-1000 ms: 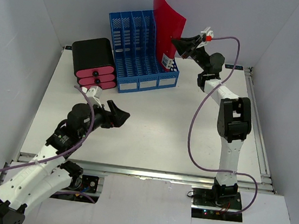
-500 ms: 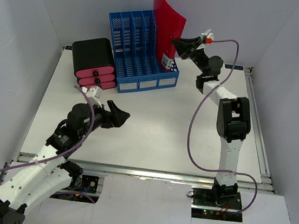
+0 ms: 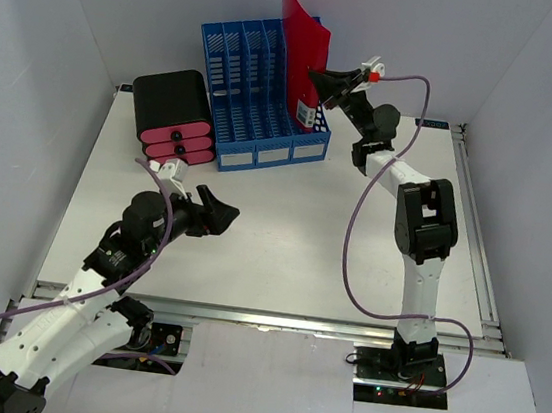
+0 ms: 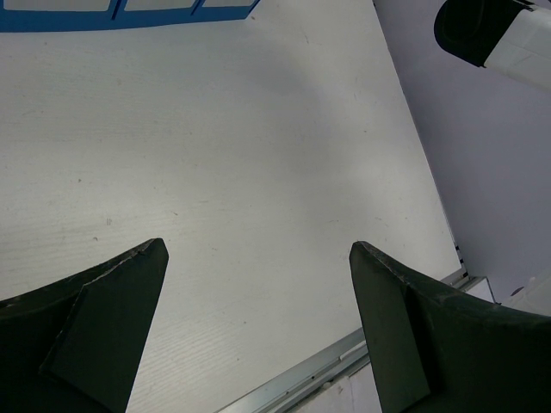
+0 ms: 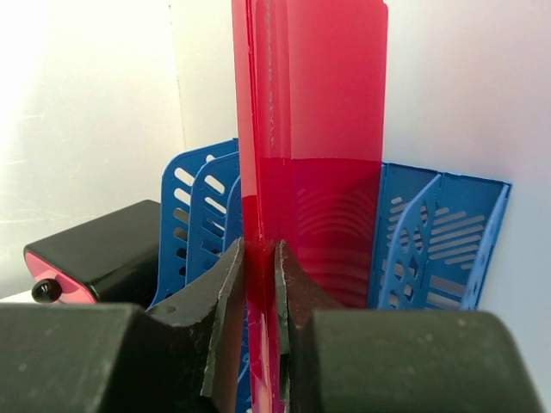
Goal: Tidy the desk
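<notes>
The desk (image 3: 283,228) is a wide white tabletop with a silver rail (image 3: 262,318) along its front. A blue slotted file rack (image 3: 255,93) stands at the back. My right gripper (image 3: 318,78) is shut on the edge of a red plastic folder (image 3: 302,38), which stands upright in the rack's rightmost slot; the right wrist view shows the folder (image 5: 310,129) pinched between the fingers (image 5: 222,292). My left gripper (image 3: 223,210) is open and empty, well above the desk's left middle; its fingers (image 4: 103,310) frame bare desk.
A black and pink drawer box (image 3: 174,113) sits left of the rack at the back left. White walls close in the desk on the left, back and right. The right arm's purple cable (image 3: 357,247) hangs over the desk's right half.
</notes>
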Robot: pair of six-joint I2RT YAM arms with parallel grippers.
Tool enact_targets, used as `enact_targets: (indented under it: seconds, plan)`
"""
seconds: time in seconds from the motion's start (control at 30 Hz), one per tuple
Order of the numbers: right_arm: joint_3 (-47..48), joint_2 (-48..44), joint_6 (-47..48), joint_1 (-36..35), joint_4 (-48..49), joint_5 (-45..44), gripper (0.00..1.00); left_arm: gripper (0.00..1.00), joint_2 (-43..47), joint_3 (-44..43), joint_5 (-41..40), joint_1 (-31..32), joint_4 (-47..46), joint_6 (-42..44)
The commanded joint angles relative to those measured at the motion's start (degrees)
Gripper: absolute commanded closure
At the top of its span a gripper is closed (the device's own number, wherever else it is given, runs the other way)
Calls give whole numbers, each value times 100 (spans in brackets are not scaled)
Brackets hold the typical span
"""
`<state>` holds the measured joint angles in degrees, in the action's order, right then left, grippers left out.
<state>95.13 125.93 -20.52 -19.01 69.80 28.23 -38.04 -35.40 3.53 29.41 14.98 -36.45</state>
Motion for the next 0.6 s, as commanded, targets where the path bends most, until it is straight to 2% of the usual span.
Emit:
enact_targets:
  seconds: [0.0,0.33,0.57]
  plan:
    - [46,-139,115,-346,-567,103,92,2,127,-122,60,-23,-1,47]
    - [226,-207,584,-453,-1025,-110,92,2,28,-158,110,-23,-12,32]
    - [-618,-455,1333,-390,-1061,206,92,2,149,-123,105,-23,13,59]
